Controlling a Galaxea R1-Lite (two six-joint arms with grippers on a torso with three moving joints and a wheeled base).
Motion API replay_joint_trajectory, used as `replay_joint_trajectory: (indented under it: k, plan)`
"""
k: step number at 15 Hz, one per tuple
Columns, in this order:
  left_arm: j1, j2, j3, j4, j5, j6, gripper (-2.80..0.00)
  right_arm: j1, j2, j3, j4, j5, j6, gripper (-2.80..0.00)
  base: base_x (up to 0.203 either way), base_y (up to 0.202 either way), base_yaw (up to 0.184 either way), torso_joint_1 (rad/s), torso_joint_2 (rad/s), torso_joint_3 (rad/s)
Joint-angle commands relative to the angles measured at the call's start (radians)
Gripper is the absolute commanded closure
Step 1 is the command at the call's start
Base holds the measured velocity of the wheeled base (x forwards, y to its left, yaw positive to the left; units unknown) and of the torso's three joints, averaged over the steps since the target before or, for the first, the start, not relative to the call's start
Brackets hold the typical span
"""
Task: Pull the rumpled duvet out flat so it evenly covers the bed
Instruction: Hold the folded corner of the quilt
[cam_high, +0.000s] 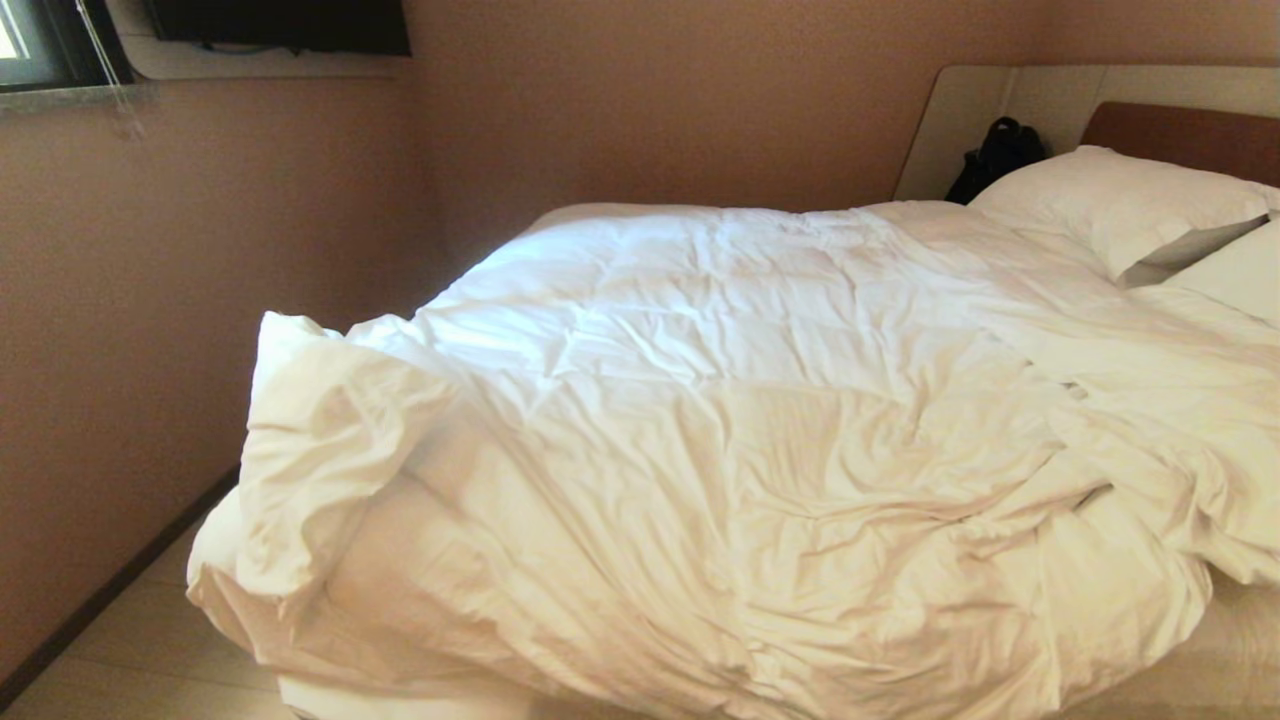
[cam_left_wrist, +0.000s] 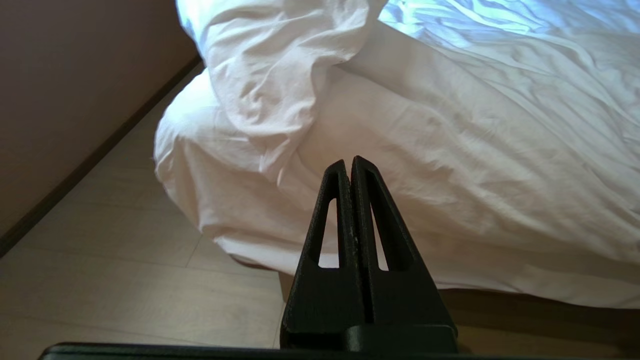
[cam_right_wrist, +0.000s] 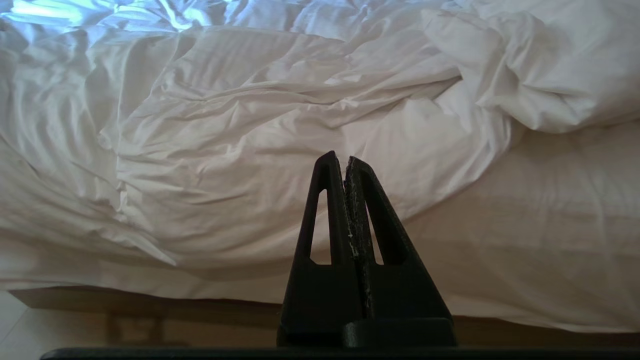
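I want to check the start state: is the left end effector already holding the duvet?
No, the left end effector is shut and empty, apart from the duvet.

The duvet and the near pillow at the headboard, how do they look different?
The duvet is rumpled, creased and bunched in a fold at the left foot corner; the pillow is smooth and plump. The duvet sprawls over most of the bed; the pillow is small, lying at the head end. Both are white.
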Motion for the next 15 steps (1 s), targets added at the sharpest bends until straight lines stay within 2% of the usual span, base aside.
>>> replay_joint_trajectory:
  k: [1, 9, 15]
  plan:
    - [0.0, 0.0, 0.0, 0.0, -0.001, 0.0, 0.0, 0.0, 0.0, -0.001, -0.001, 0.0, 0.0, 0.0, 0.0, 0.0, 0.0, 0.0, 0.0, 0.0]
    - [0.0, 0.0, -0.002, 0.002, -0.001, 0.0, 0.0, 0.0, 0.0, -0.001, -0.001, 0.0, 0.0, 0.0, -0.001, -0.008, 0.001, 0.0, 0.0, 0.0]
    - [0.0, 0.0, -0.002, 0.003, -0.001, 0.0, 0.0, 0.0, 0.0, 0.001, -0.001, 0.0, -0.001, 0.0, -0.001, -0.177, 0.001, 0.0, 0.0, 0.003]
